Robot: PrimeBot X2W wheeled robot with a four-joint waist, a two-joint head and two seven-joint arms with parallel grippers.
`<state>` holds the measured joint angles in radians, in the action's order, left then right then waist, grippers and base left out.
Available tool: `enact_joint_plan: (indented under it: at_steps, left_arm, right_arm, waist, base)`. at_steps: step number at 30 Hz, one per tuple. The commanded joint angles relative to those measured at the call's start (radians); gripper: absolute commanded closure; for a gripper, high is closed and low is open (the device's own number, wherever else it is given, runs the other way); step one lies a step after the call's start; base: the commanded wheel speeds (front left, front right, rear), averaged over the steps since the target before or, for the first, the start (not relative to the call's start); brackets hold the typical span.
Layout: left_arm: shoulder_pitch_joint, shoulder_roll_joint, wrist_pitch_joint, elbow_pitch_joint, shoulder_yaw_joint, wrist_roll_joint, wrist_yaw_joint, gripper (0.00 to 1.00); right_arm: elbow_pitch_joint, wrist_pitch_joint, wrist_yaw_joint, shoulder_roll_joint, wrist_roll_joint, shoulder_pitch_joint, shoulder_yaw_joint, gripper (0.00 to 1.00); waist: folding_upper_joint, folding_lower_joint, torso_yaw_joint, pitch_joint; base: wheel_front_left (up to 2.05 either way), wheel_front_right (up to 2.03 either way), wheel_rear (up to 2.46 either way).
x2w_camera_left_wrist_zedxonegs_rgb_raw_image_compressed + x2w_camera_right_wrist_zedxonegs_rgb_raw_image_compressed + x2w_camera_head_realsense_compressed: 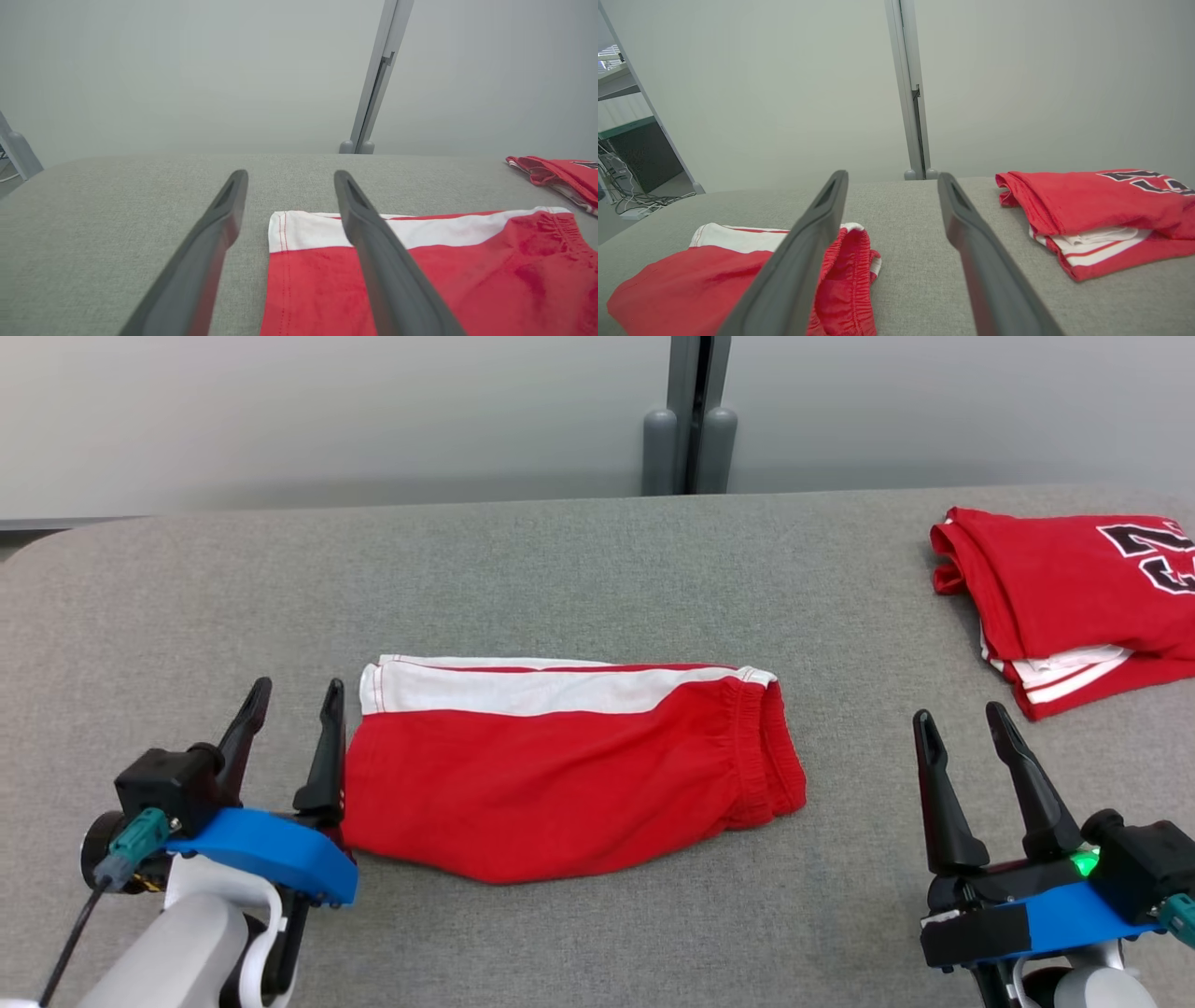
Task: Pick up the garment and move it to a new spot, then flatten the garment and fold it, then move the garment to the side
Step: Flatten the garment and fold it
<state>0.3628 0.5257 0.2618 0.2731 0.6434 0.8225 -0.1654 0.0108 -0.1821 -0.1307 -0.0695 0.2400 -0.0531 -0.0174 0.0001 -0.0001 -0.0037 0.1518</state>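
Head view: a red garment (pixel 560 775), with a white band along its far edge and a gathered elastic waist at its right end, lies flat near the middle of the grey fabric-covered counter (pixel 579 579). The left tool (pixel 297 686) stands at the garment's left edge with its two dark fingers (pixel 327 747) spread apart and nothing between them. The finger nearer the cloth overlaps that edge in the picture but does not touch it. The right tool (pixel 959 712) is likewise open and empty, low at the right, well apart from the garment's waist end. A folded red jersey (pixel 1064 588) with white trim and dark numerals rests at the far right of the counter, apart from both tools. Left wrist view: the fingers frame bare counter and the garment's white-banded corner, and the garment runs on behind the right-hand finger. Right wrist view: bare counter and part of the garment's waist show between the fingers, with the jersey to their right.
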Motion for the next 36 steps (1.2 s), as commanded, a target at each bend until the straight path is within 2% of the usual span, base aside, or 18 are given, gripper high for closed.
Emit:
enact_joint_plan:
  at_steps: [1, 12, 16, 23, 36]
  left_arm:
    - [-0.031, -0.013, 0.003, -0.01, -0.022, -0.03, -0.002, 0.0]
    - [-0.194, -0.155, 0.004, -0.111, -0.303, -0.294, 0.017, 0.0]
    - [-0.253, -0.186, 0.004, -0.133, -0.376, -0.377, 0.032, 0.0]
    - [-0.339, -0.23, 0.004, -0.141, -0.451, -0.488, 0.071, 0.0]
    - [-0.39, -0.338, 0.004, -0.11, -0.569, -0.586, 0.155, 0.0]
  right_arm:
    - [-0.006, -0.005, 0.0, -0.001, 0.003, -0.007, 0.005, 0.0]
    - [-0.043, -0.022, 0.0, 0.005, -0.008, 0.024, 0.029, 0.0]
    - [-0.049, -0.026, 0.0, 0.009, -0.017, 0.042, 0.045, 0.0]
    - [-0.059, -0.025, 0.0, 0.014, -0.038, 0.068, 0.058, 0.0]
    - [-0.085, -0.016, 0.0, 0.018, -0.06, 0.083, 0.059, 0.0]
  waist:
    - [-0.0001, 0.0001, 0.003, -0.005]
    - [-0.0001, 0.0001, 0.034, -0.063]
    - [-0.0001, 0.0001, 0.038, -0.076]
    - [-0.0001, 0.0001, 0.041, -0.092]
    - [-0.0001, 0.0001, 0.051, -0.111]
  base:
    - [0.0, 0.0, 0.0]
    - [0.0, 0.0, 0.0]
    - [0.0, 0.0, 0.0]
    - [0.0, 0.0, 0.0]
    - [0.0, 0.0, 0.0]
